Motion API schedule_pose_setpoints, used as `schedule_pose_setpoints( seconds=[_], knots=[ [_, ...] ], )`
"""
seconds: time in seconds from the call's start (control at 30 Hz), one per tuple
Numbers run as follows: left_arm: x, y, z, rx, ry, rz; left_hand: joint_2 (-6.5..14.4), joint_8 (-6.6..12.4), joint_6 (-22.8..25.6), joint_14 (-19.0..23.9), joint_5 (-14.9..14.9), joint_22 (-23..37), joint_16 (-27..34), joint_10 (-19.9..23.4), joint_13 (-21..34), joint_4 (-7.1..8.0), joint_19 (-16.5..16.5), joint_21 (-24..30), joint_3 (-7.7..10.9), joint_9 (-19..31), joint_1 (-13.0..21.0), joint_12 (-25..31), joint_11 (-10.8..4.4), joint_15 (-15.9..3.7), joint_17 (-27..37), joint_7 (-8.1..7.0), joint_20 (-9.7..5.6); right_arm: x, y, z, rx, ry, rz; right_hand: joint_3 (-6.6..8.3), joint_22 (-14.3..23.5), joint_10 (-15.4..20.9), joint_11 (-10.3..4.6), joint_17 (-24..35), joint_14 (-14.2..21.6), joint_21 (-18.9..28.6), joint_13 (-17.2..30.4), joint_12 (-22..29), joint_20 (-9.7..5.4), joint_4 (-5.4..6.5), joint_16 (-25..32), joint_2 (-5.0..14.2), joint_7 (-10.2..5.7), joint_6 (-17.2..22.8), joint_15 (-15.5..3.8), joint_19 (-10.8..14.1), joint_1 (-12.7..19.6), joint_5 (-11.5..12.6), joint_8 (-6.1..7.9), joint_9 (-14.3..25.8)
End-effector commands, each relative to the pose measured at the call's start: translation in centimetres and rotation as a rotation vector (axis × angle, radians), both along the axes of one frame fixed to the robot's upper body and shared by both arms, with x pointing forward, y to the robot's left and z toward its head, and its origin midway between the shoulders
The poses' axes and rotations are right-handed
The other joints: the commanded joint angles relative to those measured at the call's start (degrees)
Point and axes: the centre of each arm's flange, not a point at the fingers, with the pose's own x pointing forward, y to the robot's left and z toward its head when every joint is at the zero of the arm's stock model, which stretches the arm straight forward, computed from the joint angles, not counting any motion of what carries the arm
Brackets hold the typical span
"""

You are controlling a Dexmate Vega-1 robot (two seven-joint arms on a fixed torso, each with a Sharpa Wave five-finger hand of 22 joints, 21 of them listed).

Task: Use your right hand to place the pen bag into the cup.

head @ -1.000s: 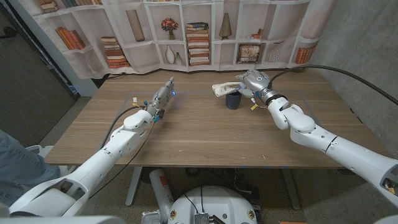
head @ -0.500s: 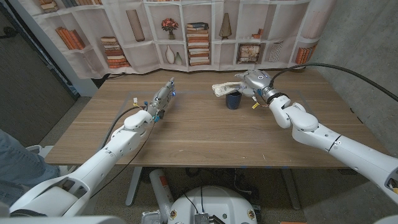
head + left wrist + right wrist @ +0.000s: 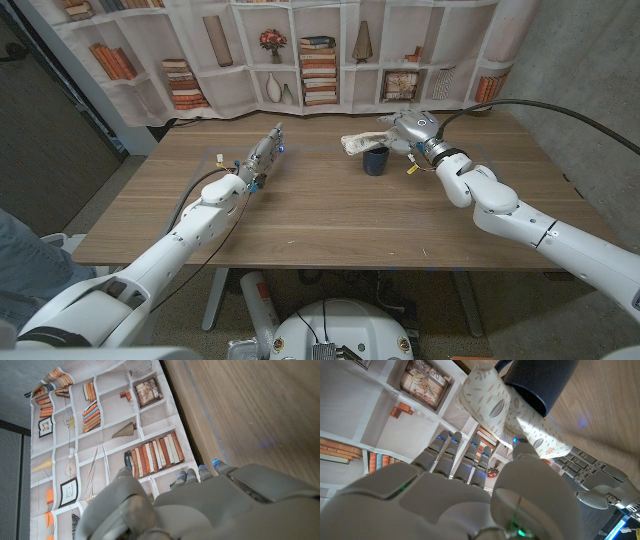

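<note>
Pen bag (image 3: 357, 143) resting lengthwise across the top of the cup (image 3: 375, 161).

The right robot hand (image 3: 407, 130) has let go of the leaf-patterned pen bag, whose long axis lies nearly level, its far end pointing away from that hand, past the dark cup's rim. The left robot hand (image 3: 264, 157) stands well apart from the cup, fingers extended, holding nothing. The wooden surface (image 3: 300, 215) carries the cup; behind it hangs a bookshelf-printed curtain (image 3: 300, 50).
</note>
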Motion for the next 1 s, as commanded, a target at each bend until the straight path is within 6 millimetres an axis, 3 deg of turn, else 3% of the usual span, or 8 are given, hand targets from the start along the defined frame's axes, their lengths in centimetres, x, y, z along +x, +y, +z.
schedule_pose_setpoints(
  seconds=[0.03, 0.53, 1.0],
  knots=[
    [0.2, -0.3, 0.6, 0.012, -0.010, -0.009, 0.0, 0.27, 0.2, -4.6, -0.1, 0.1, 0.4, -0.6, 0.3, -0.13, -8.1, 0.2, -0.06, 0.1, 0.7, 0.3, 0.04, -0.01, 0.2, 0.15, 0.43, -1.3, 0.0, 0.4, 0.046, -0.005, 0.052, -0.30, 0.1, -0.5, 0.48, 0.1, -0.5, -0.1, 0.3, 0.1, 0.53, 0.30, 0.2, -0.02, 0.30, 1.1, -2.11, 0.4, -0.8, 0.5, 0.69, 0.0],
    [-0.1, -0.9, 1.1, 0.020, -0.021, -0.012, 0.2, 0.27, 0.2, -4.6, -0.1, 0.1, 0.4, -0.5, 0.3, -0.21, -8.1, 0.2, -0.05, 0.1, 1.0, 0.3, 0.10, -0.06, 0.2, 0.13, 0.43, -2.0, -0.3, 1.4, 0.092, -0.016, 0.099, -0.57, 0.2, -0.6, 0.79, 0.3, -0.7, -0.1, 0.3, 0.4, 0.65, 1.28, 0.5, 0.59, 0.32, 2.5, -1.76, 0.4, -2.5, 0.6, 1.16, 0.0],
    [-0.3, -0.8, 1.1, 0.016, -0.026, -0.012, 0.3, 0.26, 0.2, -4.6, -0.2, 0.1, 0.4, -0.5, 0.3, -0.26, -8.1, 0.2, -0.07, 0.1, 1.1, 0.3, 0.13, -0.06, 0.2, 0.15, 0.46, -2.9, -0.5, 2.7, 0.110, -0.067, 0.096, -0.50, 0.2, -0.7, 0.82, 0.2, -0.6, -0.1, 0.3, 0.6, 0.64, 1.48, 0.5, 0.93, 0.36, 3.1, -1.83, 0.3, -2.9, 0.6, 1.34, -0.1]
  ],
)
